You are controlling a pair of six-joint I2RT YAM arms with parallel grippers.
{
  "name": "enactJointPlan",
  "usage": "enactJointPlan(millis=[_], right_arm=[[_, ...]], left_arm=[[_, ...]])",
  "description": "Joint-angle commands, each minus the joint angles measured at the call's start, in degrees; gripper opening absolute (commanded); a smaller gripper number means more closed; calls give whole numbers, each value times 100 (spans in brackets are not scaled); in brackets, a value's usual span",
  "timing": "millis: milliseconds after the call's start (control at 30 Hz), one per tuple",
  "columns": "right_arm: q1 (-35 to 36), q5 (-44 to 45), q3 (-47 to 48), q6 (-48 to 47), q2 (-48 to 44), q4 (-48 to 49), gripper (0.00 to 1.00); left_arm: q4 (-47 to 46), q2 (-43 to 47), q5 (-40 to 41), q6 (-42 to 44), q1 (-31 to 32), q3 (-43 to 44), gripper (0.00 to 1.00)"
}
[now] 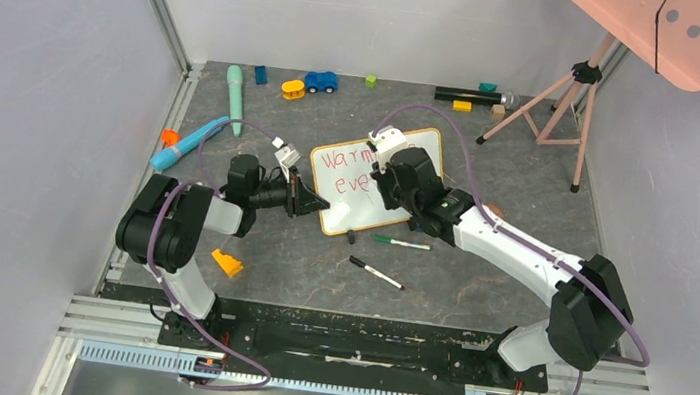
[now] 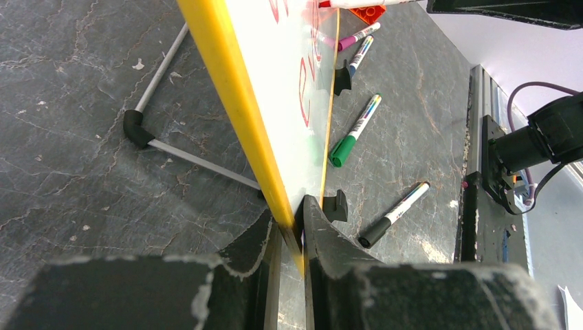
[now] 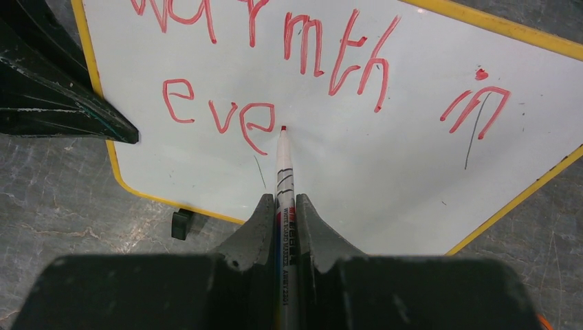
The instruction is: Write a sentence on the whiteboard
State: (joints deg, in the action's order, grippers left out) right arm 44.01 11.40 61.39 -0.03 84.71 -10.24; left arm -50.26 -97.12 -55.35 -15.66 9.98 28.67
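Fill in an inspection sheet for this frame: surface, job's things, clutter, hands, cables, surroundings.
surface: grey stone-look table, scuffed.
job's things: whiteboard propped up; sentence unfinished, reads "Warmth in eve"; red marker, tip on the board.
clutter: green marker, black marker, orange block, toy car, other small toys at the far edge.
hands: left hand clamps the whiteboard's edge; right hand shut on the red marker.
cables: purple cables along both arms.
surroundings: grey walls; pink panel on a tripod.
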Motion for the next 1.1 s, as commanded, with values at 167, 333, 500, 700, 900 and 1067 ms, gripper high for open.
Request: enactJointPlan(millis=[167,333,500,700,900,1067], right_arm=[[-24,108,253,-19,186,218,0],[-33,350,278,-32,197,130,0],[-96,497,363,-66,202,101,0],[-131,474,506,-107,262,100,0],[-138,415,415,-56,247,74,0],[-139,341,135,-6,130,79,0]], left_arm=[[-41,-27,419,344,-31,64,2],[-36,-27,422,344,-31,68,2],[-36,-26,428,344,-31,75,2],[-36,-31,422,344,-32,70,2],[-36,-27,428,344,-31,73,2],[-32,-30,428,344,-31,75,2]])
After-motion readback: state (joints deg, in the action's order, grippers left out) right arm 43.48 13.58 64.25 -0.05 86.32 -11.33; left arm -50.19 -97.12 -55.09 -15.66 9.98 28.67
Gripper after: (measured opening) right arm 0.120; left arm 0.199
